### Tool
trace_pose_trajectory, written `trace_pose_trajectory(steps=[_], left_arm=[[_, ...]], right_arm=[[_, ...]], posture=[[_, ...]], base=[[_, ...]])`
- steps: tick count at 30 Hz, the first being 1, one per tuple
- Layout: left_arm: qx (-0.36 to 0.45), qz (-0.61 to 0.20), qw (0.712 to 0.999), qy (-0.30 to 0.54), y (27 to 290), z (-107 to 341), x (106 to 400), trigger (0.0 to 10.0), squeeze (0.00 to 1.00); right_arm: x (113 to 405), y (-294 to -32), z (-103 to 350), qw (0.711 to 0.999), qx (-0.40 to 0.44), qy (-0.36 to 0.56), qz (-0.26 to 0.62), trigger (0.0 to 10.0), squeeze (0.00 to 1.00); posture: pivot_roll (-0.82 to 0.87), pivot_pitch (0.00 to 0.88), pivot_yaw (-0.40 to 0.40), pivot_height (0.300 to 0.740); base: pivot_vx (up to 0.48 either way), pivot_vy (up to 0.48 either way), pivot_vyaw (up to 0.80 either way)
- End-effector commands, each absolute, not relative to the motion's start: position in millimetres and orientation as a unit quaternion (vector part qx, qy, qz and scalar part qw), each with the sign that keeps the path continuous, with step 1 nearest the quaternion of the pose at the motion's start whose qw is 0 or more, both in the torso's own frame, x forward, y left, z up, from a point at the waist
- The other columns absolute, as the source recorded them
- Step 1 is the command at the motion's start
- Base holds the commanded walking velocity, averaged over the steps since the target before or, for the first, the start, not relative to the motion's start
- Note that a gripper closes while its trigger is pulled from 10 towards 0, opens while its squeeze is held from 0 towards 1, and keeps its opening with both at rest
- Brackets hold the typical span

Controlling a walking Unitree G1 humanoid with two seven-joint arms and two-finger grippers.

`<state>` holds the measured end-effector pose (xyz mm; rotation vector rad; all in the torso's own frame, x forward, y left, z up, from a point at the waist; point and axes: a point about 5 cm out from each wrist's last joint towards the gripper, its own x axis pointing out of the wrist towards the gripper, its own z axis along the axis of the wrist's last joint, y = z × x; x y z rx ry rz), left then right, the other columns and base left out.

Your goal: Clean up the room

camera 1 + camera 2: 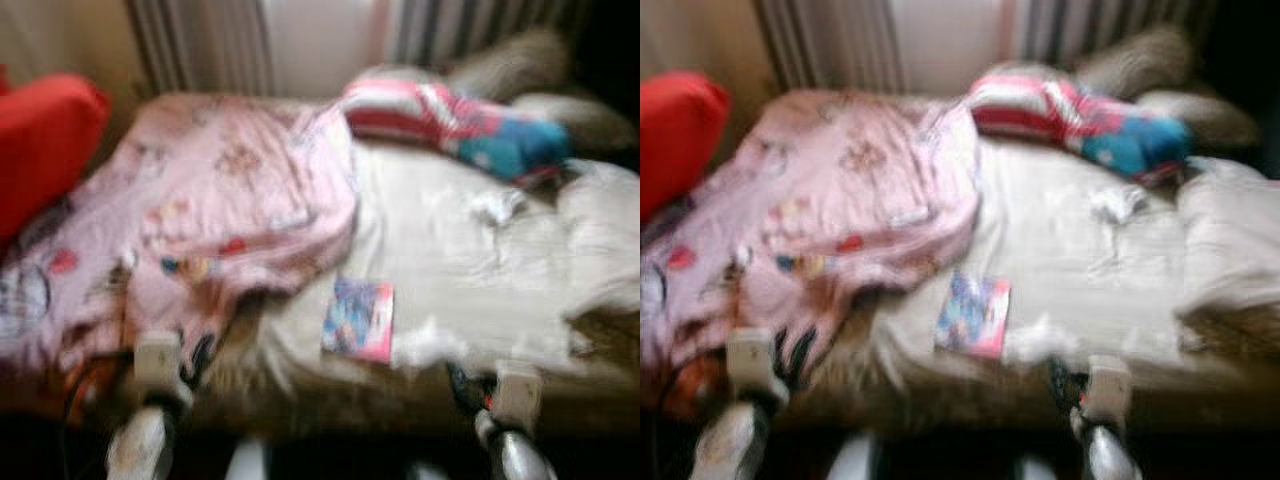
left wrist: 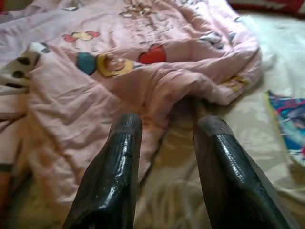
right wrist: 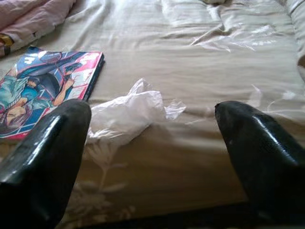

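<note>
- White crumpled plastic bag at near bed (image 1: 450, 240) edge, just ahead of right gripper (image 3: 152, 143), fingers apart.
- Comic book (image 3: 45, 90) beside it, toward left gripper (image 2: 164, 157), also spread, facing pink blanket (image 2: 143, 62).

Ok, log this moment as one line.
left tool open over pink blanket | right tool open near crumpled plastic | comic book on bed sheet
</note>
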<state>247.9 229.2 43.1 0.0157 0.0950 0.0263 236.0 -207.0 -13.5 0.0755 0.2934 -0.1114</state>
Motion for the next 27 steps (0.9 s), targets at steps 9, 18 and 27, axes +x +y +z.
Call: trace_pose_trajectory(steps=[9, 18, 27], left_arm=[[0.011, 0.002, 0.999, 0.042, 225.3, 47.0, 251.6, 10.0, 0.0], [0.015, -0.005, 0.999, 0.043, 224.8, 47.4, 250.9, 10.0, 0.0], [0.017, -0.01, 0.999, 0.048, 224.8, 47.0, 250.0, 10.0, 0.0]], right_arm=[[229.4, -213.7, -16.4, 0.986, 0.027, 0.15, -0.06, 10.0, 0.0], [228.7, -211.7, -15.9, 0.987, 0.034, 0.147, -0.053, 10.0, 0.0], [228.1, -211.1, -16.6, 0.987, 0.038, 0.15, -0.052, 10.0, 0.0]], posture=[[0.0, 0.059, -0.017, 0.622], [0.0, 0.078, -0.011, 0.622], [0.0, 0.094, -0.005, 0.622]], base=[[0.253, 0.0, 0.29], [0.282, 0.0, 0.09], [0.258, 0.0, 0.0]])
